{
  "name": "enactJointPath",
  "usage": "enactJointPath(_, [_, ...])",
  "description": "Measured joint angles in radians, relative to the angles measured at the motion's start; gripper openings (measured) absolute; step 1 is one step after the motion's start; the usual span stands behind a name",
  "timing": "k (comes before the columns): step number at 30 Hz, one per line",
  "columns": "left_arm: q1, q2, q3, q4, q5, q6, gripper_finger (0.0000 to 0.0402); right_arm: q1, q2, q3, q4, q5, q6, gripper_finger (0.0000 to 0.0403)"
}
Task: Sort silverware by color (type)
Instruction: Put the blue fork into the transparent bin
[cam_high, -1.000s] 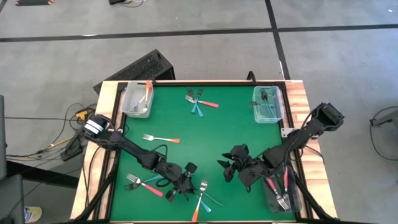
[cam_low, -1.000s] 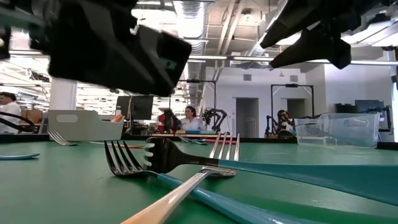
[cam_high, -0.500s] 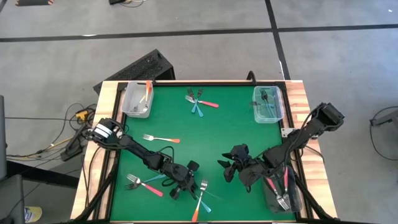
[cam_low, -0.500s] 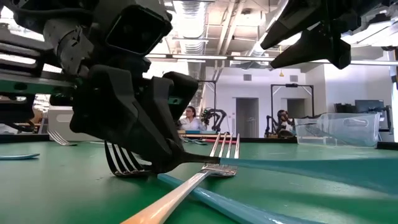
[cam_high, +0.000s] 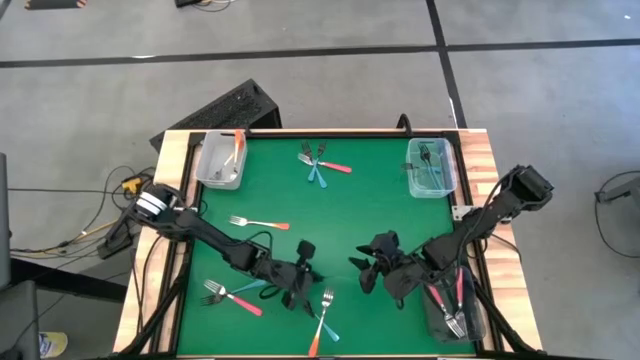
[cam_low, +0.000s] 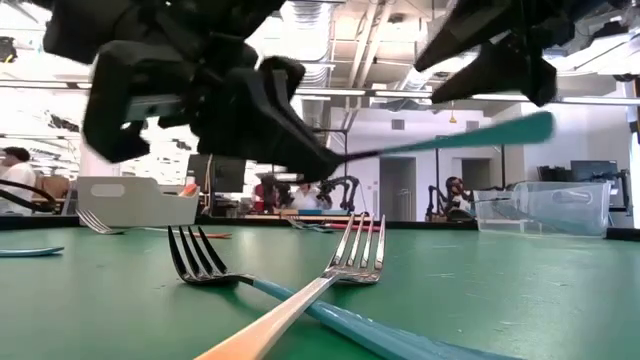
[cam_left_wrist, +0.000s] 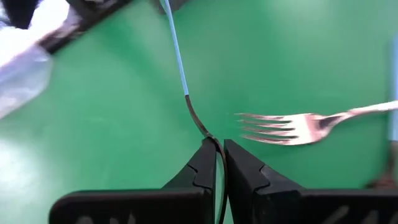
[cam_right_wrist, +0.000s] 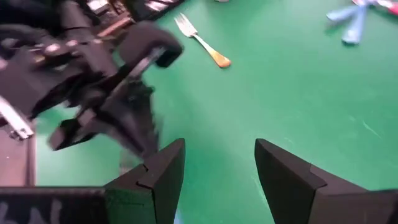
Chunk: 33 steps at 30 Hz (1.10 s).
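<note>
left gripper (cam_left_wrist: 216, 155): fingers pressed together on the metal neck of a teal fork (cam_left_wrist: 178, 68), near the front edge of the table, just left of centre in the high view.
teal fork: lifted clear of the green table (cam_high: 360, 215); in the low view its handle sticks out level in mid-air, pointing away from the gripper toward the right arm's side.
long axis: the handle runs straight forward from the fingertips, so the fork travels handle first and the tines sit hidden between the fingers.
right gripper (cam_right_wrist: 217, 162): fingers spread wide with nothing between them, hovering low over the table right of centre, facing the left arm.
teal bin (cam_high: 432, 165): clear bin at the far right corner, already holding teal-handled forks; it lies diagonally across the table from the held fork, on the right arm's side.
nearer arm: the right arm is closer to that bin; judged from this, either a long reach by the left arm or a hand-over to the waiting right gripper would fit.
left on the table: an orange fork (cam_low: 300, 305) and another teal fork (cam_low: 330, 315) crossed just under the lift point, a pink-and-teal pair (cam_high: 228, 293) at front left, an orange fork (cam_high: 258, 223) mid-left, a small cluster (cam_high: 322, 165) at the far centre.
other bins: orange-handled forks in the far left bin (cam_high: 220, 160); pink ones in the dark bin (cam_high: 450, 310) at front right.
progress: partway, by my reading; several forks are unsorted.
</note>
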<state>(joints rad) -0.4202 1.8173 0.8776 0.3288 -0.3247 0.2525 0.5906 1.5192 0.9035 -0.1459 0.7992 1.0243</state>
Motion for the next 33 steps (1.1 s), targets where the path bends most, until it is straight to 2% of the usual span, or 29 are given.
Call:
enactJointPath(3, [0.004, -0.033, 0.000, -0.019, -0.031, 0.019, 0.0002, -0.014, 0.009, 0.000, 0.096, -0.048, -0.146, 0.0218])
enactJointPath(7, [0.027, -0.061, 0.000, -0.017, 0.005, -0.024, 0.0002, -0.041, 0.052, 0.001, 0.199, -0.120, -0.502, 0.0218])
enactJointPath(12, [0.087, -0.072, 0.024, -0.055, 0.117, -0.240, 0.0006, -0.065, 0.098, 0.067, 0.162, -0.171, -0.763, 0.0218])
enactJointPath(16, [0.133, -0.067, 0.037, -0.096, 0.168, -0.326, 0.0006, -0.079, 0.137, 0.151, 0.059, -0.171, -0.909, 0.0218])
enactJointPath(25, [0.209, -0.066, 0.037, -0.092, 0.234, -0.546, 0.0006, -0.134, 0.279, 0.310, -0.261, -0.171, -0.924, 0.0186])
enactJointPath(30, [0.239, -0.066, 0.037, -0.078, 0.284, -0.590, 0.0007, -0.151, 0.323, 0.358, -0.389, -0.168, -0.877, 0.0152])
enactJointPath(33, [0.253, -0.066, 0.037, -0.066, 0.327, -0.590, 0.0007, -0.162, 0.337, 0.365, -0.402, -0.163, -0.875, 0.0125])
